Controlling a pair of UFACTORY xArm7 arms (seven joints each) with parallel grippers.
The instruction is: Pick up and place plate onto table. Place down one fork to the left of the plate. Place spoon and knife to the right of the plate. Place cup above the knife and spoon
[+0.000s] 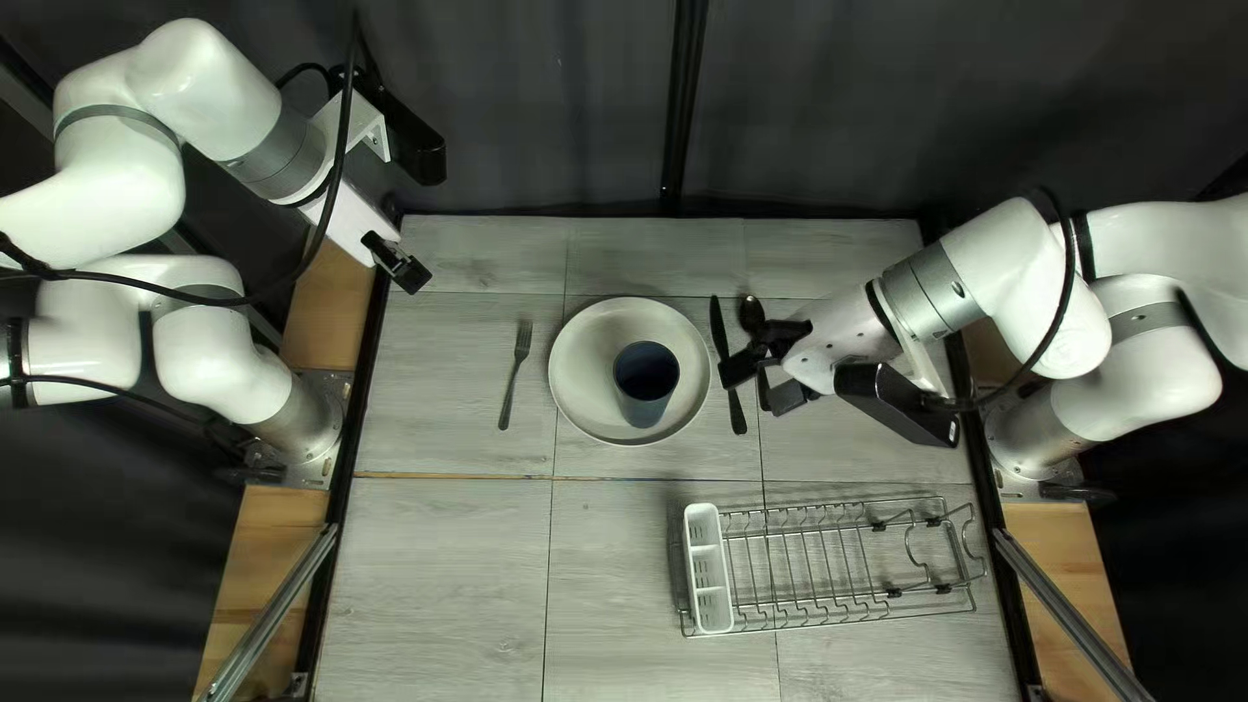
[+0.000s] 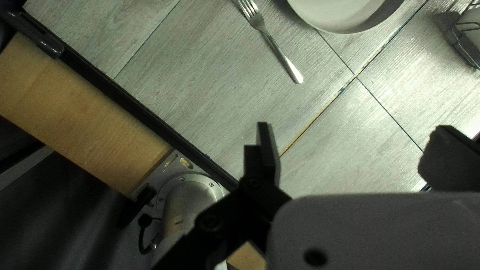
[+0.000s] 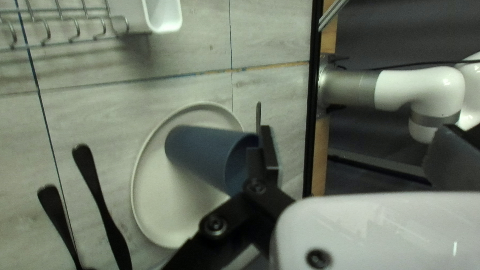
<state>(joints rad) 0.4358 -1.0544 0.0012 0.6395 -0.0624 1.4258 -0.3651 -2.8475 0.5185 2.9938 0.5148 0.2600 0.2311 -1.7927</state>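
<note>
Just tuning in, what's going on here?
My left gripper and right gripper are open and empty, the right one over the knife and spoon. The plate is down on the table, fork to its left, knife and spoon to its right. The cup stands on the plate, not yet above the knife and spoon.

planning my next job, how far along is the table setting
Mostly done: plate down, fork to its left, knife and spoon to its right. Nothing in hand: left gripper and right gripper are open. Left to do: move the cup, standing on the plate, to above the knife and spoon.
</note>
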